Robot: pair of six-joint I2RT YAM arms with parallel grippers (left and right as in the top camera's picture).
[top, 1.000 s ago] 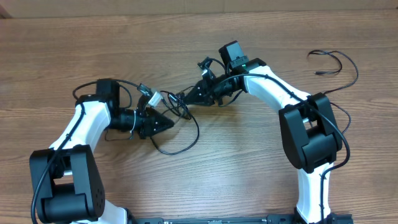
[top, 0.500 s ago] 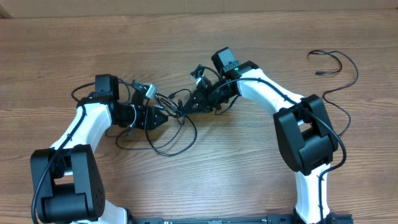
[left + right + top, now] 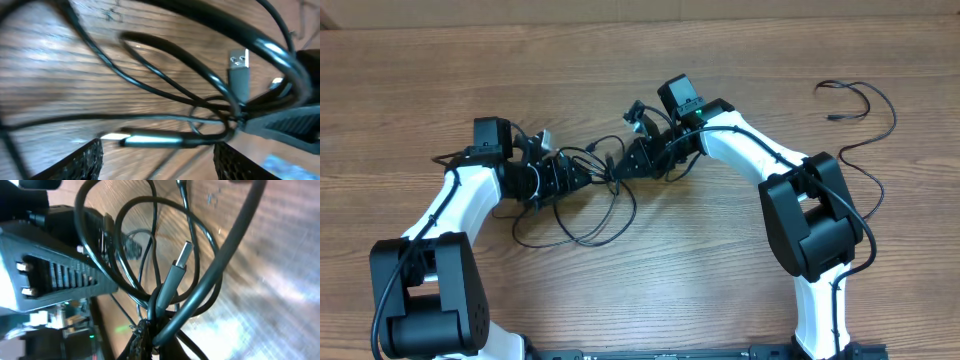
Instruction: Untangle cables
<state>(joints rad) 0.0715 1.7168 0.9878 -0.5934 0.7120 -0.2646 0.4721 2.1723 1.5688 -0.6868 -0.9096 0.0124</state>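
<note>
a loose loop of the cables (image 3: pixel 239 82) is seen lying on the table (image 3: pixel 700 280), nearest the front. just behind it, the left gripper (image 3: pixel 582 172) is held part open, with nothing pinched. the right gripper (image 3: pixel 620 168) is shut tight on the cables. one more cord (image 3: pixel 865 88) is seen far off at the back right.

In my left wrist view the bottom edge cuts off the left gripper (image 3: pixel 159 152), and the table (image 3: pixel 50 75) is blurred. From overhead I cannot tell which of the cables (image 3: pixel 605 175) crosses which.
</note>
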